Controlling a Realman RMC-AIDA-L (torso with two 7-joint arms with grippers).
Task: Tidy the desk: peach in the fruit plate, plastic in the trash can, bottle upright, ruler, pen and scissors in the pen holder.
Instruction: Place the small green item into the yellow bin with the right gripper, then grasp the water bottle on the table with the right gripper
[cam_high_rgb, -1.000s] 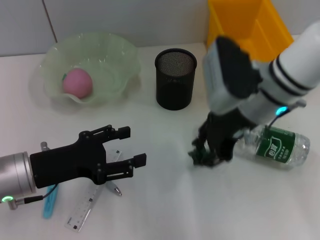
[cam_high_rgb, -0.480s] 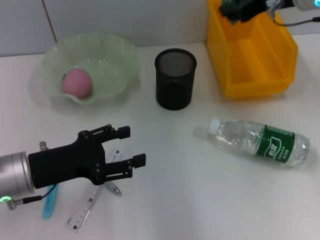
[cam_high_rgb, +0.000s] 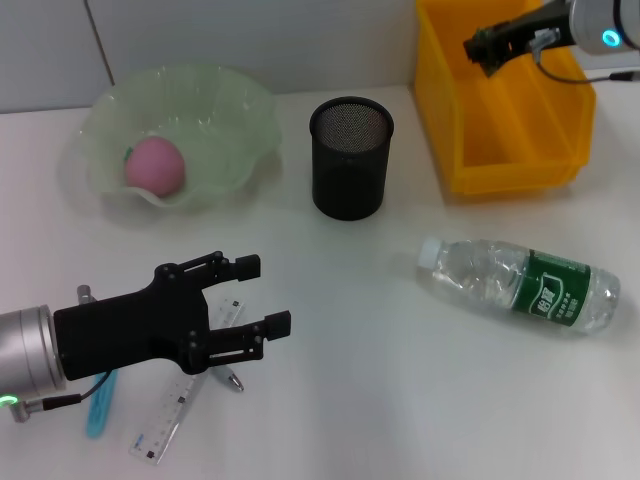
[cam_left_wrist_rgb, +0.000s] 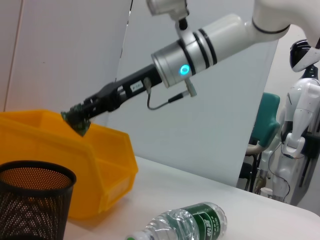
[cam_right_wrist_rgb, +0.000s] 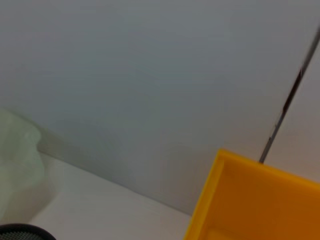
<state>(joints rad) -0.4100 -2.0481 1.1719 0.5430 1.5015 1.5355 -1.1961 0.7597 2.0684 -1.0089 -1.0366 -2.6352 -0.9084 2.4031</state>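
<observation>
My right gripper (cam_left_wrist_rgb: 77, 120), clamped on the plastic (cam_left_wrist_rgb: 75, 121), hangs over the yellow trash can (cam_high_rgb: 500, 150); I should release only once well inside its rim; left gripper (cam_high_rgb: 245, 300) hovers spread above the ruler (cam_high_rgb: 170, 420).

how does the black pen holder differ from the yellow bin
The pen holder is a round black mesh cup; the yellow bin is a larger, rectangular, solid-walled box. The right gripper holds dark plastic over the bin; nothing hangs over the pen holder. Both stand upright, open-topped.
</observation>
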